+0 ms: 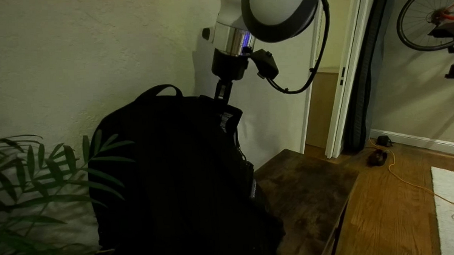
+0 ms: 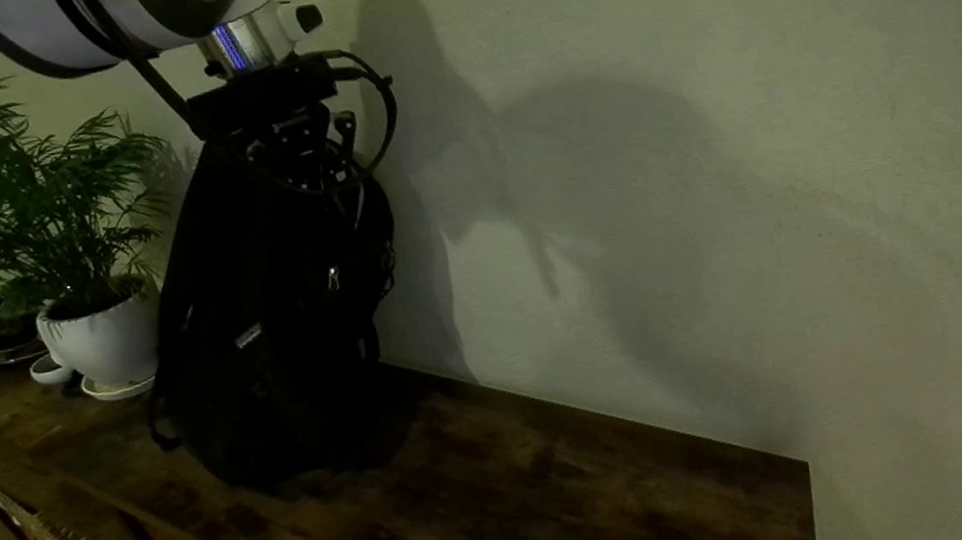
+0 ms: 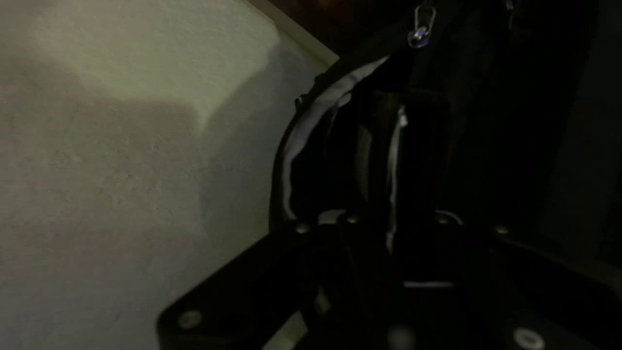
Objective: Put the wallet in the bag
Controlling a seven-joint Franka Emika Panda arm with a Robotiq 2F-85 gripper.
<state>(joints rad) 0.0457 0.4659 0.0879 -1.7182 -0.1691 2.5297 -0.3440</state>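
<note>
Jaws grip the dark rectangular wallet [image 3: 396, 163], wrist-view centre; release only deep inside the rounded black fabric backpack [image 1: 175, 174].

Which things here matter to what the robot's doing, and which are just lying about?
Part of the job:
black backpack, open
end effector
wallet, mostly hidden in its grip

Just lying about:
potted plant
small white bowl
white rug
bicycle, partly in view

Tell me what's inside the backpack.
The backpack is open: the wrist view shows its pale-edged mouth, with the hand pointing in, apparently gripping the wallet. Deeper contents cannot be seen: hand, shadow and backpack cover them.
</note>
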